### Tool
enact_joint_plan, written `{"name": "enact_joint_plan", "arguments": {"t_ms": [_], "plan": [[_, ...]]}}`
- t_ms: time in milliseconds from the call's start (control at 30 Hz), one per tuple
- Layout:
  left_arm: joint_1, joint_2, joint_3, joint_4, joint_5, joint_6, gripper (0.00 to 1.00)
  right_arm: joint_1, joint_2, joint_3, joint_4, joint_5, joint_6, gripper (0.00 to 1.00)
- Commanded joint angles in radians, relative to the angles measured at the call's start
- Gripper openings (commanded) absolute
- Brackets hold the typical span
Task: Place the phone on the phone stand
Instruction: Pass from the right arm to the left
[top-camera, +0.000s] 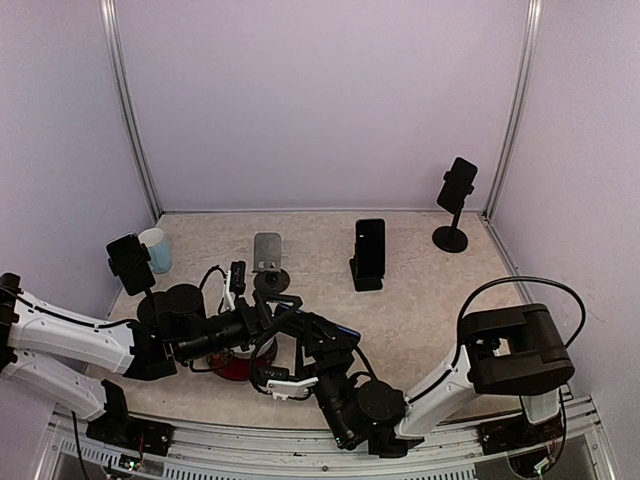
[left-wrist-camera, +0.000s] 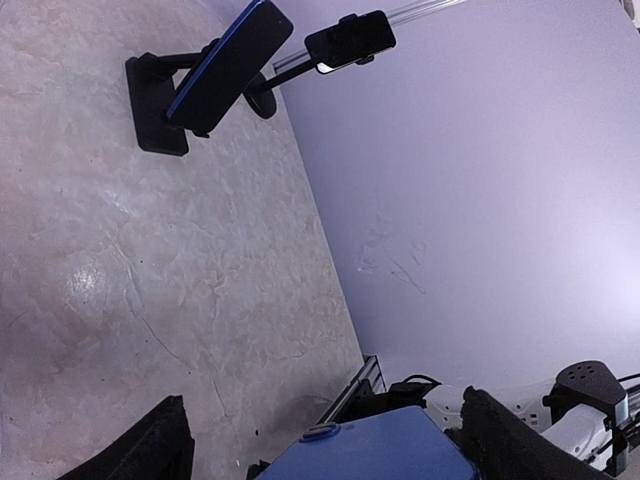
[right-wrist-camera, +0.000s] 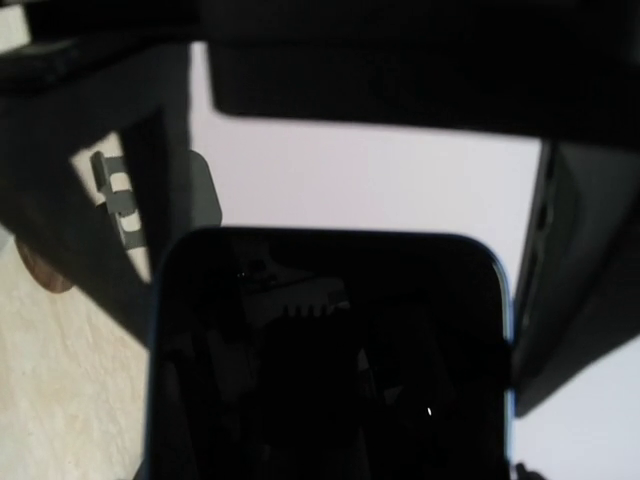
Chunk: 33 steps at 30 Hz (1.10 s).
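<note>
A blue phone (top-camera: 341, 333) with a black screen hangs above the table's near middle, between both arms. My right gripper (top-camera: 303, 350) is shut on it; in the right wrist view its dark screen (right-wrist-camera: 330, 360) fills the lower frame between the fingers. My left gripper (left-wrist-camera: 325, 445) is open around the phone's blue back (left-wrist-camera: 370, 450), one finger (left-wrist-camera: 150, 450) well apart from it and the other (left-wrist-camera: 510, 440) close to its edge. The empty grey phone stand (top-camera: 267, 250) sits on the table behind the grippers.
A black stand holding a dark phone (top-camera: 369, 252) stands mid-table. A pole stand with a phone (top-camera: 456, 190) is at the back right, another (top-camera: 130, 262) at the left beside a pale cup (top-camera: 157, 249). Something red (top-camera: 235, 365) lies under the left arm.
</note>
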<state>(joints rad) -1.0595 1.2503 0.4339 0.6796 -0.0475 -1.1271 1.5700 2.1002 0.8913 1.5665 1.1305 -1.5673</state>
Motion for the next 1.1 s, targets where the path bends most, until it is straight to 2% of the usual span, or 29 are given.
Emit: {"name": "enact_joint_plan", "arguments": {"t_ms": [0,67,233,300,467,667,867,1067], "plan": [[0.007,0.012,-0.003,0.07,0.023,-0.001,0.81,0.012,0.002,0.022,0.262,-0.017,0.005,0.61],[0.007,0.015,-0.007,0.081,0.026,-0.006,0.74,0.011,-0.002,0.02,0.262,-0.017,0.007,0.61],[0.007,0.012,-0.013,0.084,0.027,-0.005,0.7,0.009,-0.007,0.016,0.261,-0.011,0.016,0.62],[0.007,0.004,-0.015,0.082,0.024,-0.005,0.69,0.01,-0.013,0.013,0.262,-0.009,0.025,0.67],[0.008,-0.036,-0.021,0.041,-0.025,0.013,0.69,0.007,-0.041,-0.004,0.261,-0.007,0.065,1.0],[0.014,-0.111,-0.017,-0.041,-0.102,0.058,0.7,0.007,-0.088,-0.047,0.22,-0.023,0.164,1.0],[0.027,-0.15,-0.01,-0.077,-0.134,0.091,0.7,0.017,-0.159,-0.09,-0.008,-0.063,0.402,1.0],[0.046,-0.195,0.005,-0.138,-0.176,0.129,0.7,0.017,-0.302,-0.122,-0.474,-0.199,0.855,1.0]]}}
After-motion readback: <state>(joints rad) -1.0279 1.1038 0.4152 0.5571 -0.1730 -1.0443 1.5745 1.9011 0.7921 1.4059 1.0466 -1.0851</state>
